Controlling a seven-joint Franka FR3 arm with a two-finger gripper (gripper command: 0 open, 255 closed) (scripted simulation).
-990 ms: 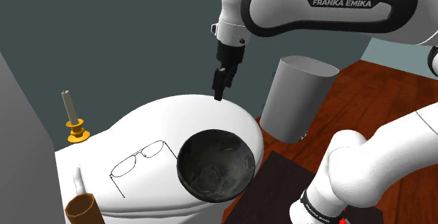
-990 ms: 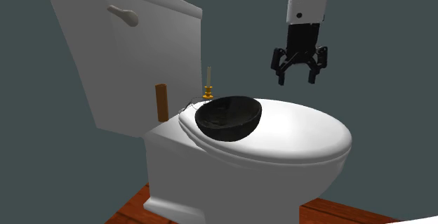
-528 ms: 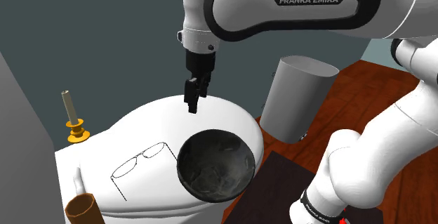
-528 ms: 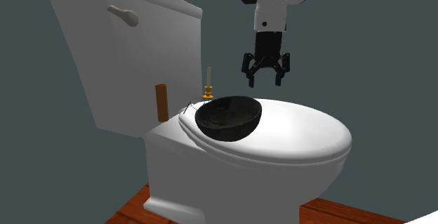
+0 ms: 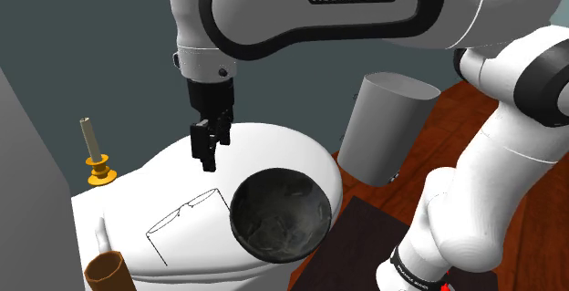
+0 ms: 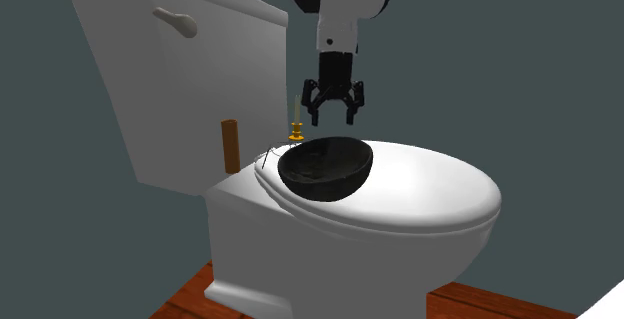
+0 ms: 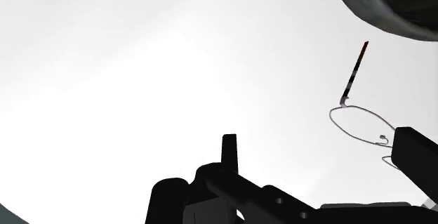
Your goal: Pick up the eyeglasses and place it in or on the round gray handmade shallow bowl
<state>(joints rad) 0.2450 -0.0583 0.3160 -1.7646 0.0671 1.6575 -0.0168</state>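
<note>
One white toilet [image 5: 274, 148], lid closed, and one white arm [image 5: 365, 11] lettered "FRANKA EMIKA". Its single black gripper [image 5: 206, 157] hangs above the lid with fingers spread and nothing between them. Also counted are one grey bin [image 5: 383, 125], one dark round bowl [image 5: 280, 214] on the lid, one brown cylinder [image 5: 107, 271], one candle [image 5: 89, 139] in a yellow holder [image 5: 100, 171], and one pair of wire eyeglasses [image 5: 187, 210] on the lid, just beside the bowl on the shoulder view's left, below the gripper and apart from it.

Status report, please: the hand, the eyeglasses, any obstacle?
Hand open, empty, hovers over the toilet lid. Eyeglasses lie on the lid, beside the dark bowl. Nothing between hand and eyeglasses.
</note>
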